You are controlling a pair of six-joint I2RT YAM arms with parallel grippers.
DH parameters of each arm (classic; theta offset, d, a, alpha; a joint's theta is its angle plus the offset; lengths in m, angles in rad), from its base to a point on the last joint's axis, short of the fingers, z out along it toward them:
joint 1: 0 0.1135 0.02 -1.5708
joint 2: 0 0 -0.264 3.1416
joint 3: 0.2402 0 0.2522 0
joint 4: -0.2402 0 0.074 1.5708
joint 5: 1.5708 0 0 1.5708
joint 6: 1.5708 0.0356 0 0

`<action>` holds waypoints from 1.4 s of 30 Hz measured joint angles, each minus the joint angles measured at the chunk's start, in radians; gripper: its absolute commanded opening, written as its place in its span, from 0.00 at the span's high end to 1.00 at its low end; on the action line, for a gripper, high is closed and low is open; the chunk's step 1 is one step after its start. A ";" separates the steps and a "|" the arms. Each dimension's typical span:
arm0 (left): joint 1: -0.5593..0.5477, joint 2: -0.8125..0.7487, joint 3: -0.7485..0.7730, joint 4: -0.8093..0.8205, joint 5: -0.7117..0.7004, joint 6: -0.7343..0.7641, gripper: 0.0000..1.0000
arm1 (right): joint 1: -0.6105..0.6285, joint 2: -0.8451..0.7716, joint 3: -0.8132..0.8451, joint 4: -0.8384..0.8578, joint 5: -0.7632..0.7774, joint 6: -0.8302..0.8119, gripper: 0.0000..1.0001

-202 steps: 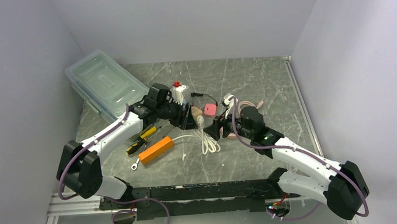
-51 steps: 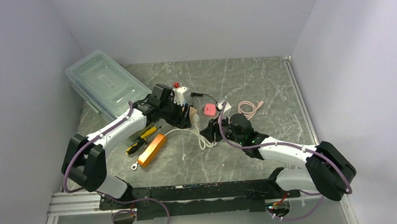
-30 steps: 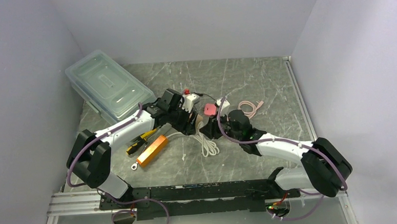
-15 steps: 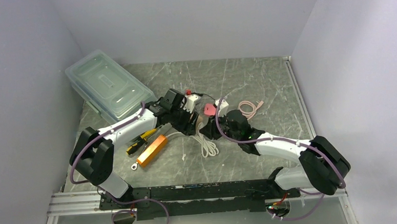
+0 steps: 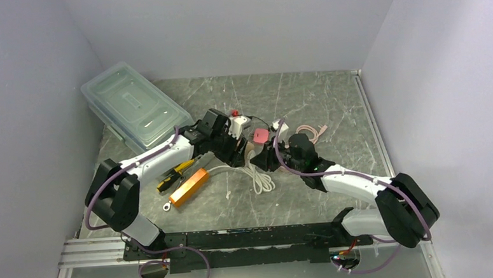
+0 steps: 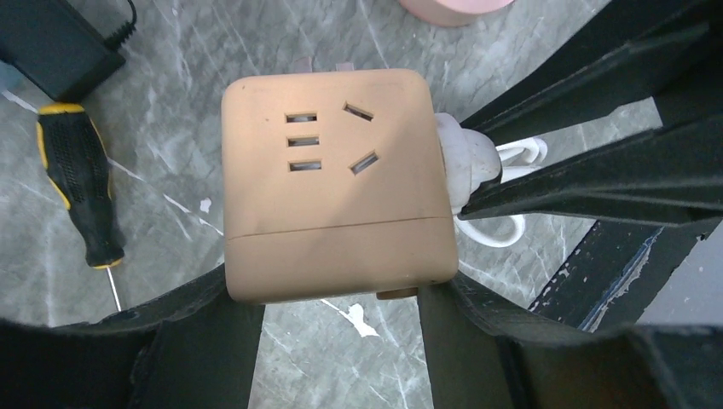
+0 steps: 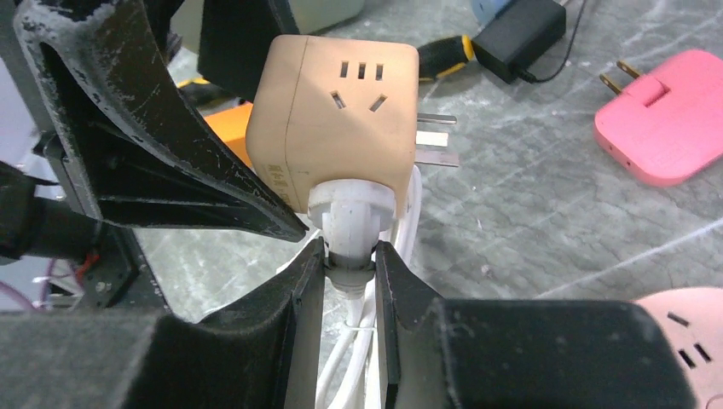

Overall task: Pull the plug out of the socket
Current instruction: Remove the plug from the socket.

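Observation:
A tan cube socket [image 6: 332, 179] is held off the table between the fingers of my left gripper [image 6: 337, 294], which is shut on it. It also shows in the right wrist view [image 7: 341, 111] and between the two grippers in the top view [image 5: 249, 149]. A white plug [image 7: 351, 217] sits in the cube's side, with its white cable [image 5: 258, 176] coiled on the table below. My right gripper [image 7: 351, 260] is shut on the plug's neck. The plug shows at the cube's right side in the left wrist view [image 6: 465, 162]. The plug is still seated in the socket.
A pink adapter [image 7: 661, 119], a black power brick [image 7: 520, 34], a yellow-black screwdriver [image 6: 81, 187], an orange block [image 5: 193, 184], a pink cable coil [image 5: 308, 134] and a clear lidded bin [image 5: 134, 106] lie around the work spot.
Both arms have closed in at the table's middle. Over the last second the right gripper shifted slightly right; both grippers keep their holds.

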 measured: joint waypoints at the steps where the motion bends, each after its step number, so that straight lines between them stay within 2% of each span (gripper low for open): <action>1: 0.000 -0.004 0.000 0.007 0.005 0.006 1.00 | -0.017 -0.001 -0.001 0.006 -0.029 0.001 1.00; 7: 0.013 -0.045 0.000 0.024 0.016 0.014 1.00 | -0.103 0.017 -0.001 0.084 -0.216 0.018 1.00; 12: 0.034 -0.046 0.000 0.017 0.043 0.010 1.00 | -0.100 0.037 -0.001 0.119 -0.233 0.029 1.00; 15: 0.041 -0.037 0.000 0.014 0.047 0.003 1.00 | -0.058 0.024 -0.001 0.108 -0.149 0.018 1.00; 22: 0.040 -0.004 0.000 -0.025 0.061 -0.003 1.00 | 0.103 -0.029 0.000 -0.001 0.158 -0.042 1.00; 29: 0.038 -0.001 0.000 -0.023 0.060 0.000 1.00 | 0.134 -0.031 0.015 -0.034 0.226 -0.054 1.00; 33: 0.039 -0.003 0.000 -0.018 0.077 0.018 1.00 | 0.096 -0.037 0.014 -0.035 0.144 -0.061 1.00; 39: 0.044 -0.063 0.000 -0.011 0.119 0.069 1.00 | -0.010 -0.086 -0.005 0.013 -0.097 -0.051 1.00; 42: 0.049 -0.087 0.000 -0.009 0.138 0.087 1.00 | -0.029 -0.100 -0.005 0.031 -0.150 -0.051 1.00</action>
